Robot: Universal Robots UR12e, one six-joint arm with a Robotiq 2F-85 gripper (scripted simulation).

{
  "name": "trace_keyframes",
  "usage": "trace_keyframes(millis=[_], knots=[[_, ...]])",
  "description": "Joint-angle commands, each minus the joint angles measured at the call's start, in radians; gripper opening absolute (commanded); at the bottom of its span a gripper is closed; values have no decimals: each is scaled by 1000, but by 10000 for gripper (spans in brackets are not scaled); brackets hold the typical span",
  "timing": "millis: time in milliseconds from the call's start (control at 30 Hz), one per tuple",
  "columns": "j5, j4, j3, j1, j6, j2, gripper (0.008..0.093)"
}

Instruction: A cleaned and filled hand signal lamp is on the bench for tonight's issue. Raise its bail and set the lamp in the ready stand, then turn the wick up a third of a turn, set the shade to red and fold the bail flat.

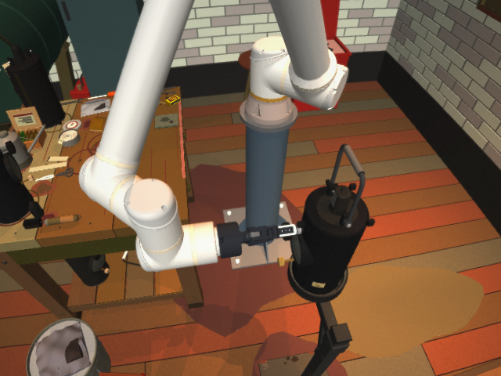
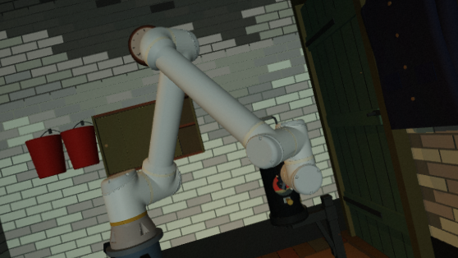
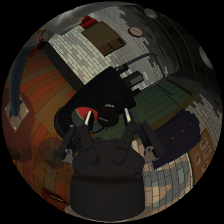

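Observation:
To the right of the bench, the black hand signal lamp [image 1: 330, 234] sits upright in the ring of the ready stand [image 1: 323, 319], its bail [image 1: 352, 178] raised above the cap. My gripper [image 3: 108, 118] reaches in level from the left at the lamp's side and is open, holding nothing. A dark round knob [image 3: 108, 116] on the lamp's side lies between the fingers. The lens [image 3: 81, 116] beside the knob shows red. From the second side camera my wrist hides most of the lamp [image 2: 283, 197].
The arm's blue pedestal [image 1: 265, 174] stands behind the gripper on a floor plate. The workbench [image 1: 101, 170] with small tools lies to the left, another dark lamp [image 1: 12, 190] at its near end. A grey bin [image 1: 64, 352] stands on the floor in front.

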Motion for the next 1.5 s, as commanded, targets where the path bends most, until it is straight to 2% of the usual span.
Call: trace_keyframes(millis=[0,300,867,1467], knots=[[0,0,0,0,0,0,680],[-18,10,-22,-18,0,10,680],[-101,69,-143,-101,0,73,680],[-107,74,-153,-107,0,78,680]])
